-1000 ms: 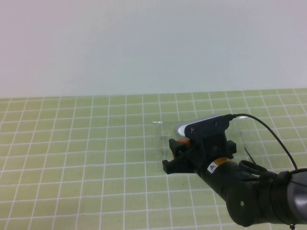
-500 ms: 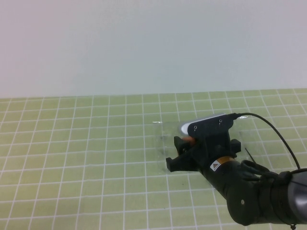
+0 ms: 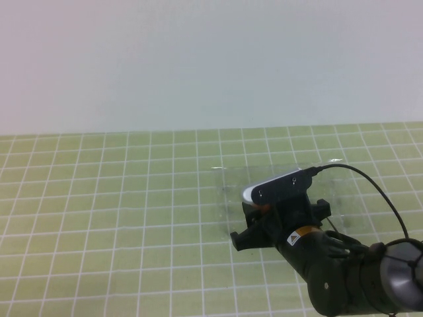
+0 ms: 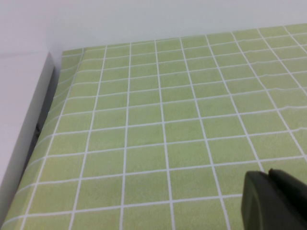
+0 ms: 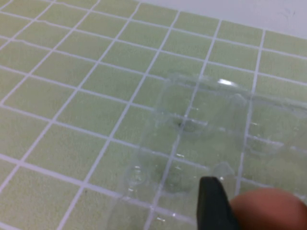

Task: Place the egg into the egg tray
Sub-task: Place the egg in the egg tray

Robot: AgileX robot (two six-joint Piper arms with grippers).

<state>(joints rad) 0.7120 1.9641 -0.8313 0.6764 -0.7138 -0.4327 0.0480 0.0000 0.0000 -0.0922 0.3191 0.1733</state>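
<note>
My right gripper [image 3: 254, 216] is shut on the orange-brown egg [image 3: 260, 207] and holds it over the near left part of the clear egg tray [image 3: 228, 179]. In the right wrist view the egg [image 5: 269, 208] sits against a black finger [image 5: 213, 203], with the tray's [image 5: 192, 127] cups just beyond and below it. The second finger is out of that view. My left gripper [image 4: 266, 175] is shut and empty over bare green grid mat. It does not show in the high view.
The green grid mat [image 3: 99, 218] covers the table. A white wall runs along the back edge. In the left wrist view a white raised edge [image 4: 29, 129] borders the mat's side.
My right gripper has shifted a little to the right and lower over the tray, with the egg still in it. The tray has not moved.
</note>
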